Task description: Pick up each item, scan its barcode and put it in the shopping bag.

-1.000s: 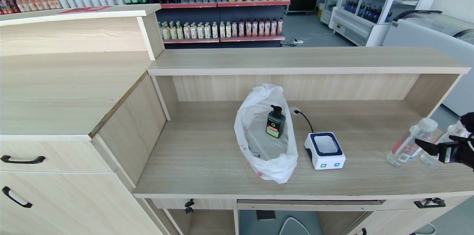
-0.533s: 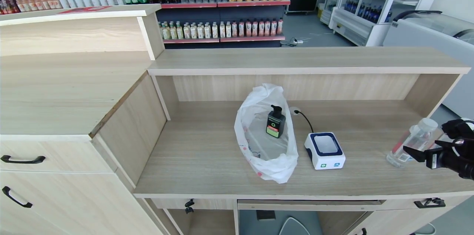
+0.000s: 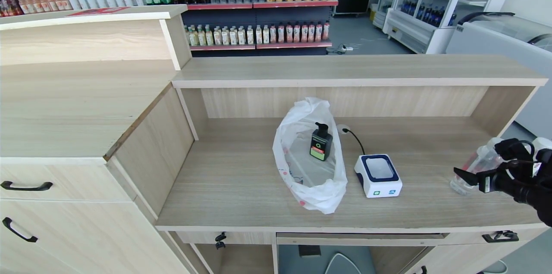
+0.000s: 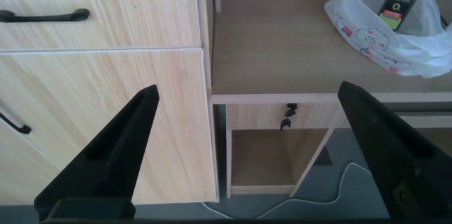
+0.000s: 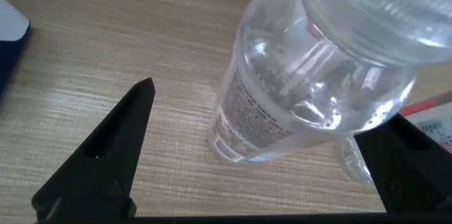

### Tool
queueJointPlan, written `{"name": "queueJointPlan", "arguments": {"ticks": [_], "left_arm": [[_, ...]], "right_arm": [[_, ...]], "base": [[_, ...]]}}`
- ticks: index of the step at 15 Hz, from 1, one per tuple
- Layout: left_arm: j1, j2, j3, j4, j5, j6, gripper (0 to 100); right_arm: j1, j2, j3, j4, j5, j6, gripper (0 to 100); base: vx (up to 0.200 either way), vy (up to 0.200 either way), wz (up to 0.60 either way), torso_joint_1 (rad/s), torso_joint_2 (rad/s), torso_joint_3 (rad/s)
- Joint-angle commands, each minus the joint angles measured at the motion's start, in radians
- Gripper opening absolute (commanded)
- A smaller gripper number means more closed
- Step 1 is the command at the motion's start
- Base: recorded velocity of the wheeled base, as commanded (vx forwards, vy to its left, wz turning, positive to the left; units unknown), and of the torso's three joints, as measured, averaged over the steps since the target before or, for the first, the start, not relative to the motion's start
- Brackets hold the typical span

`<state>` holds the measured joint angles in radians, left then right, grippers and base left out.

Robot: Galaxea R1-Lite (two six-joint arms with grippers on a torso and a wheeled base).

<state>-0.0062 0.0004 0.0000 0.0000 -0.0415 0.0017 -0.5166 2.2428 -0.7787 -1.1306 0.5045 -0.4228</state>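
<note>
Right gripper (image 5: 254, 157) was wide open with the clear bottle (image 5: 296, 97) standing between its fingers (image 5: 106, 153), at the right end of the counter (image 3: 241, 179). I'd have closed on the mid-body, squarely and gently; smooth round plastic probably slips or tips.

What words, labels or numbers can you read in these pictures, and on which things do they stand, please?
No text can be read.
On the clear bottle: label print, blurred.
On the pump bottle in the shopping bag: green and red label, too small.
On the scanner: two front badges, too small.
On the shelf bottles: labels too small.
</note>
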Motion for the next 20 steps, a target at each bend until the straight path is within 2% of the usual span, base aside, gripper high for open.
{"name": "queueJointPlan", "arguments": {"ticks": [1,5,9,10,18,20], "left_arm": [[0.000,0.000,0.000,0.000,0.000,0.000,100],[0.000,0.001,0.000,0.000,0.000,0.000,100],[0.000,0.001,0.000,0.000,0.000,0.000,100],[0.000,0.001,0.000,0.000,0.000,0.000,100],[0.000,0.001,0.000,0.000,0.000,0.000,100],[0.000,0.001,0.000,0.000,0.000,0.000,100]], "right_arm": [[0.021,0.034,-0.025,-0.001,0.000,-0.001,100],[0.069,0.061,-0.068,-0.001,0.000,-0.001,100],[0.076,0.069,-0.062,-0.031,0.000,0.004,100],[0.075,0.070,-0.062,-0.037,0.000,0.004,0],[0.059,0.070,-0.074,-0.057,0.016,0.059,0],[0.059,0.054,-0.076,-0.044,0.055,0.101,0]], "base": [[0.000,0.000,0.00,0.000,0.00,0.000],[0.000,0.000,0.00,0.000,0.00,0.000],[0.000,0.000,0.00,0.000,0.00,0.000],[0.000,0.000,0.00,0.000,0.00,0.000],[0.000,0.000,0.00,0.000,0.00,0.000],[0.000,0.000,0.00,0.000,0.00,0.000]]}}
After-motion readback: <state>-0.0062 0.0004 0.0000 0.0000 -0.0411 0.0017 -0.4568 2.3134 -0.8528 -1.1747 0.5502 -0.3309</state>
